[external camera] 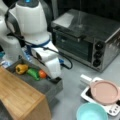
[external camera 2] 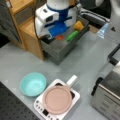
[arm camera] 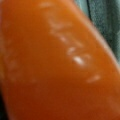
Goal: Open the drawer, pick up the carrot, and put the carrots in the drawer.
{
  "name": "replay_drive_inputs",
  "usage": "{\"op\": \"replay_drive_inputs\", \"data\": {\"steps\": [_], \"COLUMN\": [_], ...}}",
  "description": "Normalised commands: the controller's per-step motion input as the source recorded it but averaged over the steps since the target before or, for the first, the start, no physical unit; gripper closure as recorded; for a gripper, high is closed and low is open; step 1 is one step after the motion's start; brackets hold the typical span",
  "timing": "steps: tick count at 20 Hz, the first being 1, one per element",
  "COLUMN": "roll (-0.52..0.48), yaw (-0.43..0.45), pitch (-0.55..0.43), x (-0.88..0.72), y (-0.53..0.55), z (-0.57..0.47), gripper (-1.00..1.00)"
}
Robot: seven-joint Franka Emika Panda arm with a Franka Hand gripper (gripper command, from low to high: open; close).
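- Filling the wrist view, the stubby bright-orange carrot (arm camera: 57, 65) sits right against the lens.
- In both front views it lies inside the pulled-out dark-grey tray-like drawer (external camera: 47, 86) of the light wooden-topped cabinet (external camera: 20, 95), beside a green cucumber (external camera: 33, 73) and a yellow pepper (external camera: 21, 68).
- Over the carrot hangs the white arm's pincer (external camera: 55, 79); whether it is clamped on it, I cannot tell.
- On the grey bench (external camera 2: 82, 62) stands a turquoise bowl (external camera 2: 33, 83).

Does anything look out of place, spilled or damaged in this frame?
Nothing stands out. The drawer is open and holds the carrot, a green cucumber and a yellow pepper. The arm reaches down into it at the carrot, which fills the wrist view. The toaster oven, pan and bowl sit undisturbed.
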Motion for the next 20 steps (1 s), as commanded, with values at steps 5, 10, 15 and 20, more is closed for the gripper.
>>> {"op": "replay_drive_inputs", "data": {"steps": [5,10,15,20], "roll": [0.184,0.123,0.103,0.123], "yaw": [0.196,0.193,0.176,0.081], "pitch": [0.003,-0.028,-0.022,-0.035], "x": [0.12,0.11,0.05,-0.01], "y": [-0.01,0.0,-0.01,-0.01], "z": [-0.05,-0.01,0.02,-0.01], "gripper": [1.0,1.0,1.0,1.0]}}
